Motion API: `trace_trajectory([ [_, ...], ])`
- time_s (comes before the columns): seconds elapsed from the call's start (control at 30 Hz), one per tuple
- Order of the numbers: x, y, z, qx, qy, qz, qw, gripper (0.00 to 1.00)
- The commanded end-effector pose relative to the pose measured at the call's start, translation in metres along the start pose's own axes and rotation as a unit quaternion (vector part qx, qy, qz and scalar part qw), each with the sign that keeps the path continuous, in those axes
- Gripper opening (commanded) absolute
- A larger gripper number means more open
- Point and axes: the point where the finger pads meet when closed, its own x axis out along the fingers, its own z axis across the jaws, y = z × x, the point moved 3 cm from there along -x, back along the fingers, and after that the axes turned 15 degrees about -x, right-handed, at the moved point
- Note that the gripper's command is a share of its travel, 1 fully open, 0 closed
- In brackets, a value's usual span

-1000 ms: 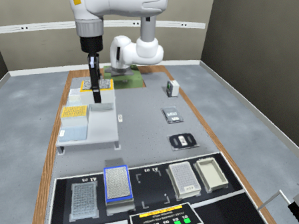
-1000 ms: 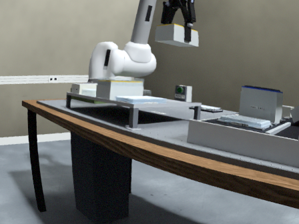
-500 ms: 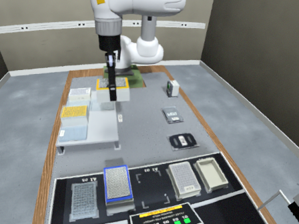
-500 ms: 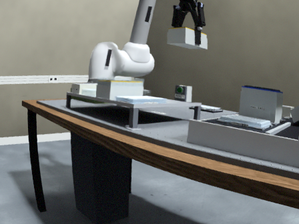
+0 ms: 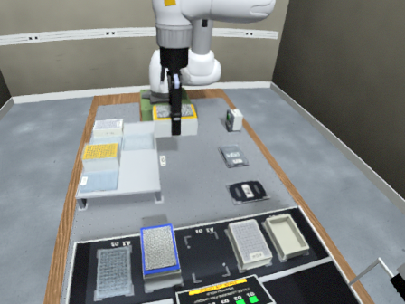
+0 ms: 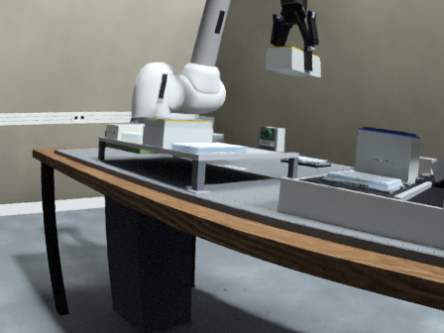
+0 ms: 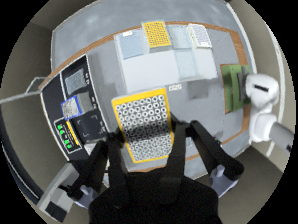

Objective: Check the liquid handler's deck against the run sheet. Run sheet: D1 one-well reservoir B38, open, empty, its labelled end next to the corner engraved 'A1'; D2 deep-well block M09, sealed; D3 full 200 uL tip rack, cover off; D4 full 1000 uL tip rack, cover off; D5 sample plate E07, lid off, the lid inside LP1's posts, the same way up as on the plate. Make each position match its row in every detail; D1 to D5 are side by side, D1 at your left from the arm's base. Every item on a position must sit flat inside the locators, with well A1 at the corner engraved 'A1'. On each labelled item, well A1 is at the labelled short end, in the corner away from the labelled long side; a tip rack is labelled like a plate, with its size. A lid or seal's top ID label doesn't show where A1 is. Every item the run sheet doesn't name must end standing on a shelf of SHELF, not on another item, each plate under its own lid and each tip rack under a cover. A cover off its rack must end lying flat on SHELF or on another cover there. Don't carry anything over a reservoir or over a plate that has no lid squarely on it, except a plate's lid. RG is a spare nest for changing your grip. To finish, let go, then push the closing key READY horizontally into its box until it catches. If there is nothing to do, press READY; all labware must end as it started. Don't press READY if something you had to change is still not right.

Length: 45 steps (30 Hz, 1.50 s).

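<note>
My gripper (image 5: 175,118) (image 6: 292,52) (image 7: 146,121) is shut on a yellow-rimmed tip rack (image 5: 187,127) (image 6: 289,63) (image 7: 143,116), cover off. It holds the rack level, high above the table, just beside the far end of SHELF (image 5: 140,176) (image 6: 198,151). On the deck, the blue-rimmed tip rack (image 5: 159,251) (image 6: 387,154) stands uncovered. The nest (image 5: 205,253) right of it in the top view is empty. Further right stand a sealed deep-well block (image 5: 249,242) and an open reservoir (image 5: 286,235). A clear plate (image 5: 114,271) sits at the left end.
SHELF holds a white-topped rack (image 5: 108,128), a yellow-topped rack (image 5: 101,154) and flat covers (image 5: 100,181). A lid lies at LP1 (image 5: 233,156). The RG nest (image 5: 243,192) is nearer the deck. The READY box (image 5: 234,119) (image 6: 272,138) stands at the far right.
</note>
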Motion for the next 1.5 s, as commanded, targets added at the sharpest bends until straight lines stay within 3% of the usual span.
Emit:
trace_trajectory([
  [0.0,0.000,-0.023,-0.005,0.000,0.003,0.000,1.000,0.10],
  [0.37,0.000,-0.024,-0.006,0.000,0.003,0.000,1.000,0.10],
  [1.47,-0.001,0.008,-0.153,0.000,0.001,-0.001,1.000,0.10],
])
